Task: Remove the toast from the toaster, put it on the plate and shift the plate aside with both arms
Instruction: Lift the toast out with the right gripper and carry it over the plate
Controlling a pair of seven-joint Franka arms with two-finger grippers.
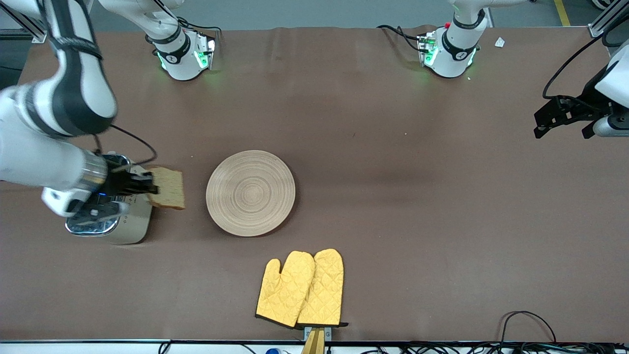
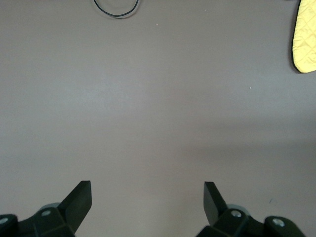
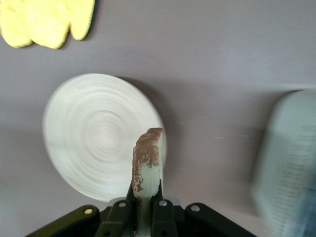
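Note:
My right gripper (image 1: 147, 186) is shut on the toast (image 1: 168, 188), a brown squarish slice held up in the air beside the toaster (image 1: 115, 221), between it and the plate. In the right wrist view the toast (image 3: 148, 160) stands edge-on between the fingers, with the plate (image 3: 96, 133) under it. The plate (image 1: 250, 192) is round, light beige wood with ring grooves and lies bare on the middle of the table. My left gripper (image 1: 565, 118) is open and empty, up over the left arm's end of the table; its wrist view shows its fingertips (image 2: 81, 195) above mostly bare table, with a bit of a yellow mitt and a cable at the top.
A silver toaster stands at the right arm's end of the table, partly under my right hand. A pair of yellow quilted oven mitts (image 1: 300, 288) lies nearer the front camera than the plate. Cables run along the table's front edge (image 1: 526, 319).

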